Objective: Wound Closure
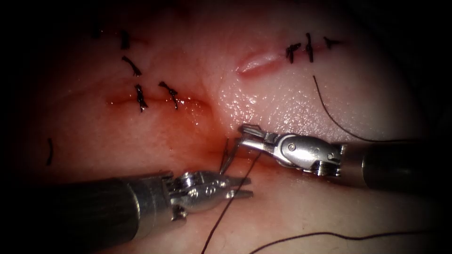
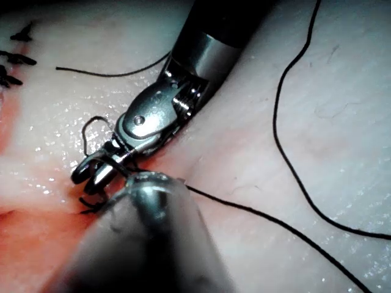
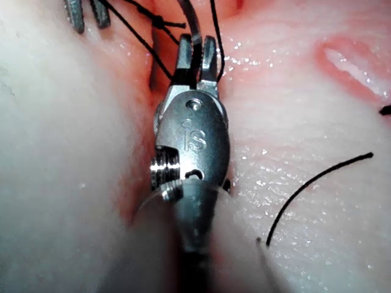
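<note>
1. The right tool was clenched on the needle, apparently near one end of its curve. The needle hung steeply down to the cut near the middle of the tissue. Whether its tip sat in the tissue could not be told.
2. The left tool stood released and empty, just below the needle, with the thread crossing beside its tips.
3. Risk: the thin, smooth steel needle could rotate in so narrow a grip.
4. Risk: the slack dark thread could snag on the released jaws or on a tool's wrist joint.
5. Risk: the red fluid left the soft, glistening, pebbled surface slippery.
6. Short, stiff knotted stitches lay left of the cut.
</note>
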Tool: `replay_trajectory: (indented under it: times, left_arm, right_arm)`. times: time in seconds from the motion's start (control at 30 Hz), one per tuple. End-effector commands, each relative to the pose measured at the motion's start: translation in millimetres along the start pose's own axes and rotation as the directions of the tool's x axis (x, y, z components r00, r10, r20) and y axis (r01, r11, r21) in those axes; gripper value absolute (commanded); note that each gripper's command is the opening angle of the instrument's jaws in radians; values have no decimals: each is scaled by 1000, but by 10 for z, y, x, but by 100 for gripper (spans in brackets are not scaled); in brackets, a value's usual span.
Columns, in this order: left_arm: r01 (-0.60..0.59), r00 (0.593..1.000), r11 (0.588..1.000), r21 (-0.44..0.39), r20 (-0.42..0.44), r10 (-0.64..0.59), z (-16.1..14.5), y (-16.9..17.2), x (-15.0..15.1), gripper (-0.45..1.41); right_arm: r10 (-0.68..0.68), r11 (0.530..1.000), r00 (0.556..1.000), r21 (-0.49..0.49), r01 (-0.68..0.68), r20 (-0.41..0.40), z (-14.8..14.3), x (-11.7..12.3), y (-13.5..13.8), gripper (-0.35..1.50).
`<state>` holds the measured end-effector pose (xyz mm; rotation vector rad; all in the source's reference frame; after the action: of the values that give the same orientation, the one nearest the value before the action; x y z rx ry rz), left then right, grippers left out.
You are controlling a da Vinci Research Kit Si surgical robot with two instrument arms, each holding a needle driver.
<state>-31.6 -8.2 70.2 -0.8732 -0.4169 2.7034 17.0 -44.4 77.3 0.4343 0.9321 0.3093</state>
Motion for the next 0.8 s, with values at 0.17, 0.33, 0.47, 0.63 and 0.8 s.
replay_trajectory:
  times: [0.17,0.33,0.47,0.63,0.8]
  left_arm:
    - [-5,1000,1000,3,1,5,6,-2,3,17]
    - [-4,1000,1000,3,1,4,5,0,4,17]
    - [-4,1000,1000,4,2,4,3,0,4,17]
    - [-15,1000,1000,7,5,15,2,2,5,17]
    - [-23,1000,1000,9,7,23,0,7,7,17]
  right_arm:
    - [36,999,999,3,-36,5,7,-9,1,-35]
    - [56,998,998,17,-57,17,5,-20,-1,-35]
    - [77,996,997,32,-78,26,4,-29,-5,-35]
    - [104,993,993,51,-107,50,5,-47,-8,-35]
    - [118,990,990,62,-123,73,5,-55,-11,-35]
